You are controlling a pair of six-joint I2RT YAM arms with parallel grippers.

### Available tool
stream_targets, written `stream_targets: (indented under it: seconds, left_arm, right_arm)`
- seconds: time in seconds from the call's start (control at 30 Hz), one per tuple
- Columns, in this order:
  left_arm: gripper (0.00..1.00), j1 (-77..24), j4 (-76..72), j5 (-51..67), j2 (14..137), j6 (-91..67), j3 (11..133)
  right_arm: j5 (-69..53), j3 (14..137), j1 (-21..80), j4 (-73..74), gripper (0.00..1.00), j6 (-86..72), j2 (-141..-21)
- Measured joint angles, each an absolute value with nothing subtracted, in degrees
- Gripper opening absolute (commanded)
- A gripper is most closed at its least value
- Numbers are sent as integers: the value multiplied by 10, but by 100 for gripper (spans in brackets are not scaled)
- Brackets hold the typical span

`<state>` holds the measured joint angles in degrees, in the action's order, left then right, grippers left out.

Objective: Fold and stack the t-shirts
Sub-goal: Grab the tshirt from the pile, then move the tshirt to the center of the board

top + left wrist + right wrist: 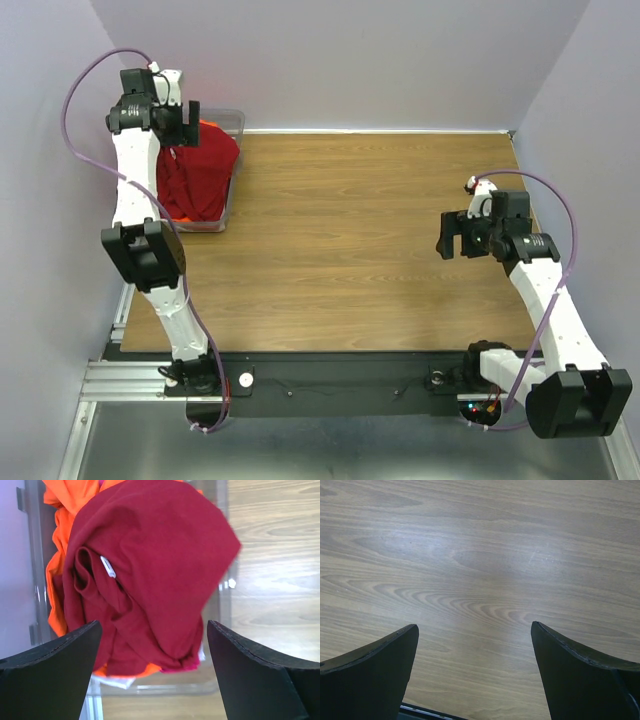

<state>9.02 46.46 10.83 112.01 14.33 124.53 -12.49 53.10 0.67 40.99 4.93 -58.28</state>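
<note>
Crimson cloth sits heaped on top of the pile in the clear bin [236,119] at the far left corner of the tabletop [380,230]. The crimson shirt [150,555] is bunched and rumpled, with a white label [108,566] showing in a fold near its middle. An orange shirt [56,550] lies under and beside it on the left, and a magenta scrap [183,668] peeks out at the lower edge. None of the shirts has been laid out or folded yet, so the task looks to be at its very start.

The left hand [153,626] hangs over the bin, its two fingers spread wide with nothing between them; the wrist view looks straight down on the crimson heap. The right hand [455,236] is well apart, above bare wood on the right side, fingers likewise spread and holding nothing.

The shirts should be light, limp and not slippery, so they will sag and trail once lifted and may drag a neighbour along. A sensible grip would be a pinch on a raised ridge of the crimson cloth, perhaps the thick fold near the label, taking only that one layer. Catching the orange cloth beneath, or snagging the bin's wall on the way out, is the likely hazard.
</note>
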Motion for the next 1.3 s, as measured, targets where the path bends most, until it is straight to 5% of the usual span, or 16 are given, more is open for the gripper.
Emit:
stream_targets:
  seconds: [0.27, 0.57, 0.67, 0.7, 0.77, 0.83, 0.87, 1.3]
  left_arm:
    - [97, 113, 455, 123, 1199, 151, 1239]
    - [83, 118, 442, 160, 1220, 161, 1177]
    - [65, 117, 434, 172, 1230, 161, 1178]
    - [51, 117, 435, 176, 1235, 160, 1181]
    - [42, 117, 436, 182, 1244, 161, 1191]
    - [21, 117, 440, 188, 1255, 159, 1207]
    - [0, 118, 445, 192, 1259, 160, 1217]
    - [0, 113, 477, 273, 1196, 164, 1345]
  right_arm:
    - [-127, 531, 7, 412, 100, 51, -599]
    - [-133, 532, 7, 412, 100, 52, -631]
    - [-134, 532, 7, 412, 100, 53, -631]
    - [-133, 532, 7, 412, 100, 53, -631]
    - [-133, 532, 7, 412, 100, 53, -631]
    - [-133, 532, 7, 412, 100, 53, -631]
    - [-133, 532, 7, 412, 100, 53, -631]
    - [-135, 532, 5, 412, 100, 53, -631]
